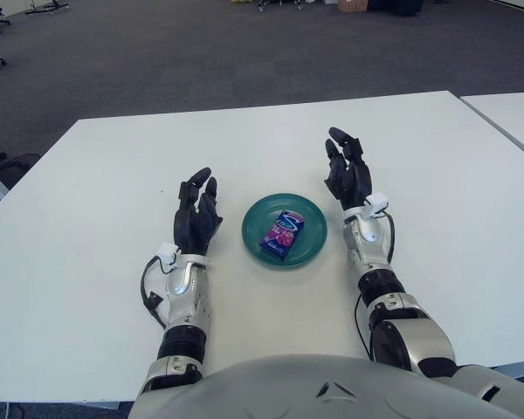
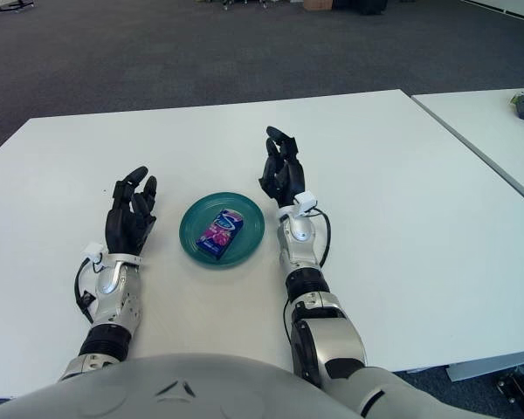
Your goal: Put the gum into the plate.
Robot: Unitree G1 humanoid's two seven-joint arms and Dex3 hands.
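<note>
Gum (image 1: 282,233) — a purple pack — lies flat inside the teal plate (image 1: 256,242), near its middle, on the white table (image 1: 87,201). You have the plate between your two hands, and neither one touches it or the pack. Your right hand (image 1: 348,179) shows just beside the plate's right rim, palm facing the plate, fingers extended and relaxed, holding nothing. Your left hand (image 1: 196,218) shows near the plate's left rim — a little farther off than the right — fingers likewise straight and loosely spread, also holding nothing.
</note>
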